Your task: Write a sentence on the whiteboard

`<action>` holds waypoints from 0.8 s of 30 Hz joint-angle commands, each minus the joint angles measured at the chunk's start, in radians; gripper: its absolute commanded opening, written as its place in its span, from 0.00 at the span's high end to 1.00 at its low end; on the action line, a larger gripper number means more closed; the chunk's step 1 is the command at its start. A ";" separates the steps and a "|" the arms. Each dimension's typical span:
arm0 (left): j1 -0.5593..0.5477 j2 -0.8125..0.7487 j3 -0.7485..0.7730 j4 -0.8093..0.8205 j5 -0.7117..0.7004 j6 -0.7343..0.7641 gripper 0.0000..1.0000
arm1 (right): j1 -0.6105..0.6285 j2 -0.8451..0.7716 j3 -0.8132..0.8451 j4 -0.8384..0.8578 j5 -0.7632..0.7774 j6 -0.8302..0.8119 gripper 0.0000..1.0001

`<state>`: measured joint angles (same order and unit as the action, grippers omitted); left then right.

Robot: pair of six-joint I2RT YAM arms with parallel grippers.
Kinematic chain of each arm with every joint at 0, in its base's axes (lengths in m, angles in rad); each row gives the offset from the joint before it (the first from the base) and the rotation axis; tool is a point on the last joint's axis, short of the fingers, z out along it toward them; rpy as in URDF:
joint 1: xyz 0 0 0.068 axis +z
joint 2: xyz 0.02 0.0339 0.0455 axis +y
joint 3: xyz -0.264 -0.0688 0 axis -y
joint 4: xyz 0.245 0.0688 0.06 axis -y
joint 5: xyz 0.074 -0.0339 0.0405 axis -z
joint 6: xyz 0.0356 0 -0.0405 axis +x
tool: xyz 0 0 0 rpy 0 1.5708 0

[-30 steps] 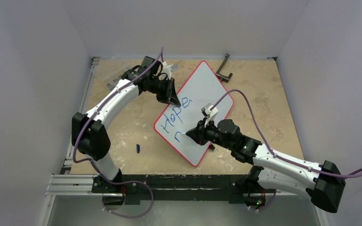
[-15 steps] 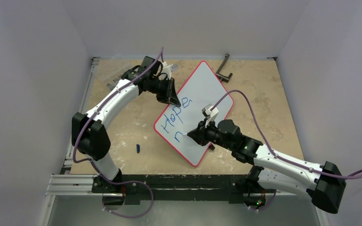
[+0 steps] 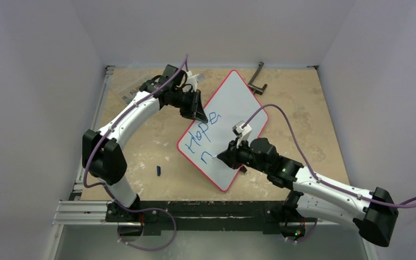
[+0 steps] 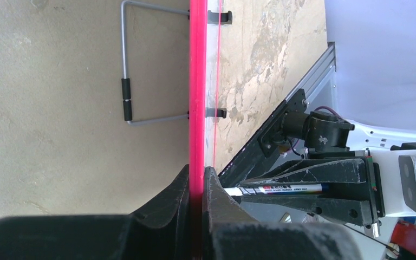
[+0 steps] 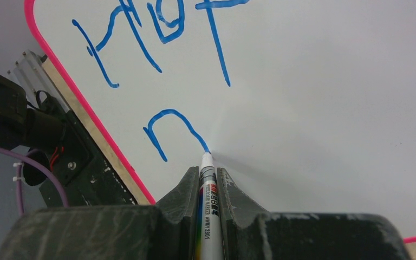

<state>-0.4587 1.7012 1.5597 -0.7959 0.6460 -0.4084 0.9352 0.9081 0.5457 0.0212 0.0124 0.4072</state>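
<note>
The whiteboard (image 3: 235,100) lies slanted in mid-table, white with a red rim (image 4: 197,81). My left gripper (image 3: 199,115) is shut on its left edge, and the rim runs between the fingers (image 4: 196,176). On the board, the sentence (image 3: 203,132) reads "Hope" in blue (image 5: 141,38), with a single "n" (image 5: 170,130) below it. My right gripper (image 5: 208,172) is shut on a white marker (image 5: 208,187). The marker's tip (image 5: 206,154) touches the board at the end of the "n". The same marker (image 4: 276,189) also shows in the left wrist view.
A small blue cap (image 3: 158,170) lies on the table left of the board. A black bracket (image 3: 257,80) sits at the back, and a clear packet (image 3: 130,95) at the back left. A wire stand (image 4: 125,97) folds out behind the board. An aluminium rail (image 3: 81,211) runs along the near edge.
My right gripper has moved the marker slightly down the board, drawing out the right leg of the "n". The left gripper and the board have stayed still.
</note>
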 commanded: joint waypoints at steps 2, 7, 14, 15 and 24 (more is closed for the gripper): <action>-0.002 -0.049 0.033 0.000 -0.098 0.011 1.00 | -0.004 -0.008 0.059 -0.038 0.015 -0.011 1.00; -0.003 -0.048 0.034 0.000 -0.096 0.010 1.00 | -0.004 -0.001 0.084 -0.026 0.024 0.002 1.00; -0.001 -0.045 0.034 -0.002 -0.096 0.011 1.00 | -0.005 0.022 0.123 0.008 0.077 -0.007 1.00; -0.001 -0.047 0.034 -0.002 -0.097 0.011 1.00 | -0.006 0.024 0.126 0.010 0.091 -0.003 1.00; -0.002 -0.046 0.035 -0.001 -0.094 0.011 1.00 | -0.006 0.080 0.120 0.052 0.104 0.010 1.00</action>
<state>-0.4633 1.6970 1.5597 -0.7963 0.6411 -0.4095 0.9348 0.9672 0.6266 0.0223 0.0933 0.4084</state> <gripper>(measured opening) 0.049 0.093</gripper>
